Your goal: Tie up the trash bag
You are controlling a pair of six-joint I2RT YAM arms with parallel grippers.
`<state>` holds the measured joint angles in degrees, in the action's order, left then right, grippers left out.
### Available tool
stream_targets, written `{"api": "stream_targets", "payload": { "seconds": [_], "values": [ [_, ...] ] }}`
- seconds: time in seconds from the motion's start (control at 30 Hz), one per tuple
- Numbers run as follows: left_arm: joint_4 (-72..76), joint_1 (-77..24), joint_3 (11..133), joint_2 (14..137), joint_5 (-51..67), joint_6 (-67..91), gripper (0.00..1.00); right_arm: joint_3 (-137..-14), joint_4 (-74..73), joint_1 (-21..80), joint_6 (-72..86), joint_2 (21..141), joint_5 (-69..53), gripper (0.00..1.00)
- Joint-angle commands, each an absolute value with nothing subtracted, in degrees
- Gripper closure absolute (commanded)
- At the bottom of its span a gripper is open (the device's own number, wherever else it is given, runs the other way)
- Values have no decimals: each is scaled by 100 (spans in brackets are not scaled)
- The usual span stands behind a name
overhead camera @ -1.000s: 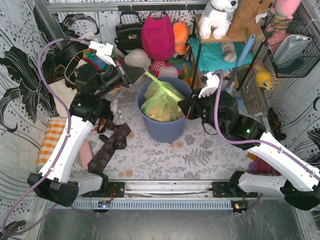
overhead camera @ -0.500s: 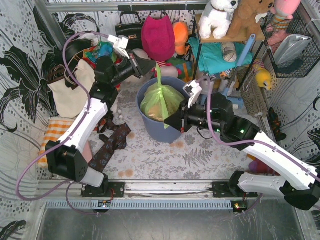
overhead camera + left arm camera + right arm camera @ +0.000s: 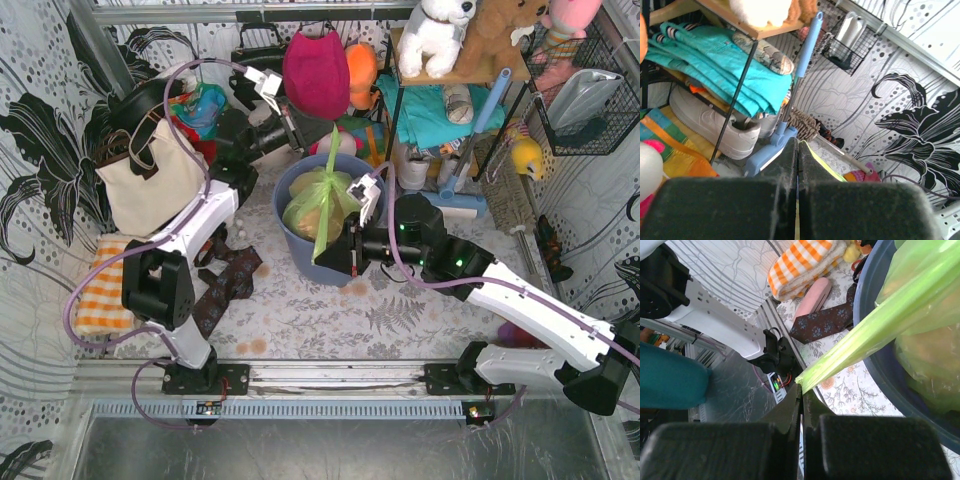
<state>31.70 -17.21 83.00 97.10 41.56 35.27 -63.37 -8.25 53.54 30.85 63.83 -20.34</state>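
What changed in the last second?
The left gripper pulled its end of the trash bag rearward; the right gripper pulled its end forward over the bin rim, stretching both taut. Both are shut on it; the bin stayed put.

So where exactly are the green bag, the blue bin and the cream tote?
bag (image 3: 305, 210): top view, on its bulging body inside the bin.
bin (image 3: 305, 262): top view, on its near outer wall.
tote (image 3: 150, 190): top view, on its cream front panel.
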Motion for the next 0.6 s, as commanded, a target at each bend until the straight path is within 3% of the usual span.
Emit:
{"api": "stream_targets", "payload": {
  "seconds": [0.0,0.3,0.57],
  "values": [
    [3029,-1688,8585,9831,3563,3156,100,-6190,-605,5384,3233,6334,-2527,100],
    [1776,-1687,8831,10105,2823,2736,100,-5997,-498,5400,3292,6309,-3026,100],
    [1527,-1687,9004,10423,2950,2742,100,-5714,-440,5426,3427,6146,-3179,100]
  ]
}}
